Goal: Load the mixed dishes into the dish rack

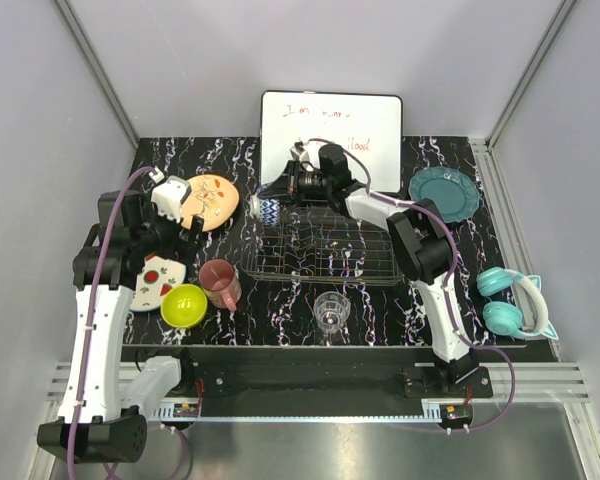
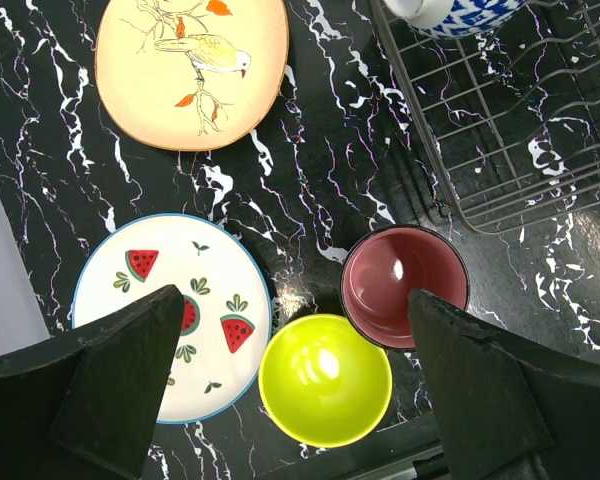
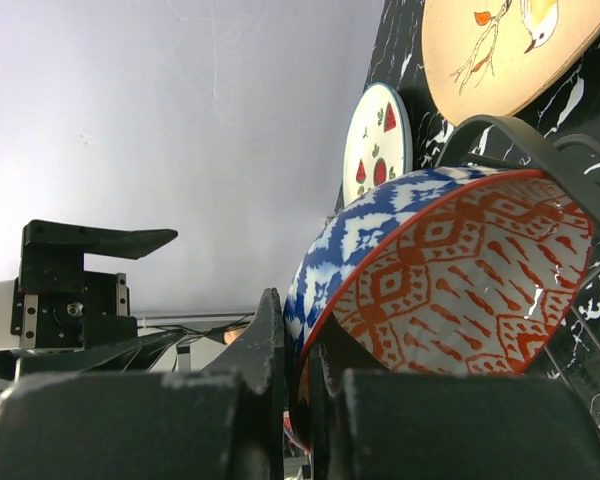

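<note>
**Fingers and handling**

Left fingers (image 2: 110, 380) spread wide, empty, over white plate (image 2: 170, 310), lime-green bowl (image 2: 325, 380) and pink mug (image 2: 405, 285). Right fingers (image 3: 260, 350) pinch the red patterned bowl (image 3: 450, 270) by its rim, tilted at the dish rack (image 1: 325, 255) left end. Likely glazed, slippery, breakable; the rim is the best hold.

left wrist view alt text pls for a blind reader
The open left gripper hovers above a lime-green bowl and pink mug on a black marbled table. A watermelon-print plate lies left, a peach bird plate upper left, a corner of the dish rack upper right.
</note>
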You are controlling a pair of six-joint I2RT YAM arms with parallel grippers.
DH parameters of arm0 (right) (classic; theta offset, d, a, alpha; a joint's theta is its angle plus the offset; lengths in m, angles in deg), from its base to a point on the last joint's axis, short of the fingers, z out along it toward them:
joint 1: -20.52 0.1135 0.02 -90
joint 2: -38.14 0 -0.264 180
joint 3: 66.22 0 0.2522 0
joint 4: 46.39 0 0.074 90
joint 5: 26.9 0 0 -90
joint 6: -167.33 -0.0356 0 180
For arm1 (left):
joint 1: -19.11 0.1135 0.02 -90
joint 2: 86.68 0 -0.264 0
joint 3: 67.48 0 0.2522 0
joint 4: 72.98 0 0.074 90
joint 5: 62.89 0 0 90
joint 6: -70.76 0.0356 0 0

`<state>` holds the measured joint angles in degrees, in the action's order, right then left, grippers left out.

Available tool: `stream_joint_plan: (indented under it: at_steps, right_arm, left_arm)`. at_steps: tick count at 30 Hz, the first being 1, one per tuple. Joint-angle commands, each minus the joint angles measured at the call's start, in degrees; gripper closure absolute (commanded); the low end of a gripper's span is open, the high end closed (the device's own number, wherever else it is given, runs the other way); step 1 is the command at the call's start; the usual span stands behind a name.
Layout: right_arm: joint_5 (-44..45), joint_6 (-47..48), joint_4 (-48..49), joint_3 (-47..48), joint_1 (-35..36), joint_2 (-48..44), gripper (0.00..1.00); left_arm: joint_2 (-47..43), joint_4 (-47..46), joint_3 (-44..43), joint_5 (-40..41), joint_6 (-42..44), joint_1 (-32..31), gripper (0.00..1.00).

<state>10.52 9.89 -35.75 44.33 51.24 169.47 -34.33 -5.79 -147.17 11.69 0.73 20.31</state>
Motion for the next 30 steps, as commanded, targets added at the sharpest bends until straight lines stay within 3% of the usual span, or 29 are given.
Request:
stream_joint_plan:
  at_steps: [1,9,11,13,14,20,30]
  right_arm:
    - [2.83,2.65,5.05,-1.52,0.04,-2.39,1.0]
    - [6.69,7.32,0.82,-6.78,0.04,-6.34,1.0]
    - [7.66,8.64,0.04,-8.11,0.13,-7.74,0.95]
    - [8.63,10.21,-1.11,-9.08,0.22,-8.1,0.86]
    - [9.24,10.74,-2.77,-9.08,0.13,-8.45,0.76]
    - [11.52,17.42,-12.26,-6.45,1.27,-9.95,0.4]
    - [24.26,29.89,-26.05,-9.78,2.59,-23.73,0.29]
  left_arm:
    - [-1.03,-1.49,0.01,0.66,0.51,0.3,0.01]
    - [-1.12,-1.49,-0.07,0.39,0.6,0.3,0.01]
    - [-1.29,-1.49,0.1,0.22,0.77,0.3,0.01]
    - [-1.21,-1.49,0.19,0.3,0.69,0.22,0.01]
    - [-1.38,-1.49,0.19,0.3,0.78,0.3,0.01]
    - [-1.91,-1.31,0.45,0.3,0.51,0.22,0.01]
    - [-4.01,2.9,0.28,5.13,3.32,0.48,0.01]
